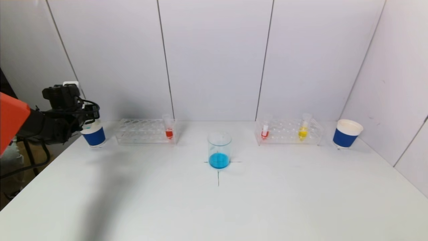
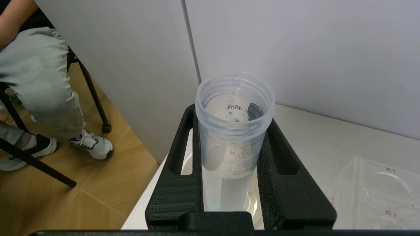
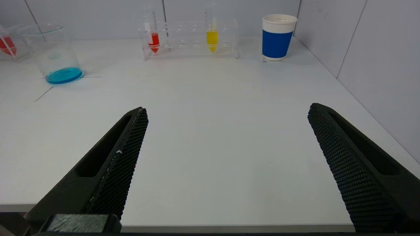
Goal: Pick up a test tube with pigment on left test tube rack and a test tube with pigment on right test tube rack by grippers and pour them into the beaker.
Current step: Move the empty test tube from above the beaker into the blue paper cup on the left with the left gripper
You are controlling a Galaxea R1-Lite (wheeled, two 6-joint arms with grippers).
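My left gripper (image 2: 233, 183) is clamped on an emptied clear tube (image 2: 233, 131), held over the blue cup (image 1: 94, 135) left of the beaker (image 1: 219, 149). My right gripper (image 3: 226, 137), fingers wide apart, is held up above the table, nearer me than the beaker.

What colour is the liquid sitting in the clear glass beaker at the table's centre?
Blue: a shallow layer in the clear glass beaker, seen best in the head view.

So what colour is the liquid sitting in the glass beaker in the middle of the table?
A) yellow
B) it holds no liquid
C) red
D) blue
D: the beaker on the cross mark has a shallow layer of blue liquid at its bottom, seen in both the head view and the right wrist view.
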